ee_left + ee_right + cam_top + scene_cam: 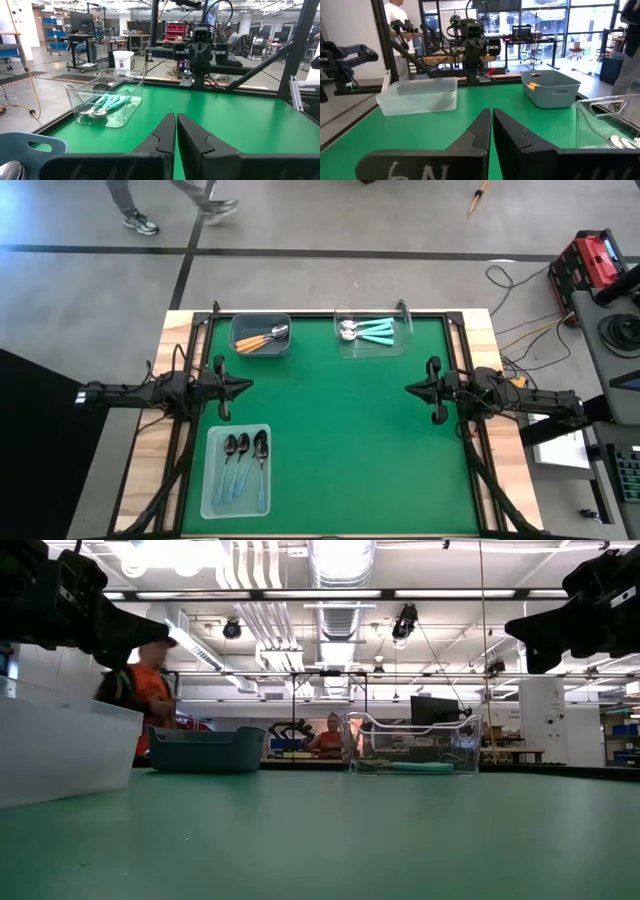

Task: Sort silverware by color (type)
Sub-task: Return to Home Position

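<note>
Left gripper [238,387] at nine o'clock and right gripper [413,388] at three, both closed and empty, risk only grazing the seven-o'clock bin [213,502].

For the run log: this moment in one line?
left gripper jaws shut, left side | right gripper jaws shut, right side | orange spoons: grey bin | teal spoons: clear tray | dark spoons: frosted bin

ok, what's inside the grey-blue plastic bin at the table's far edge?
Orange-handled spoons with silver bowls, lying bundled in the grey-blue plastic bin, bowls toward the clear tray. They overlap, so the exact count and anything beneath them is hidden.
</note>
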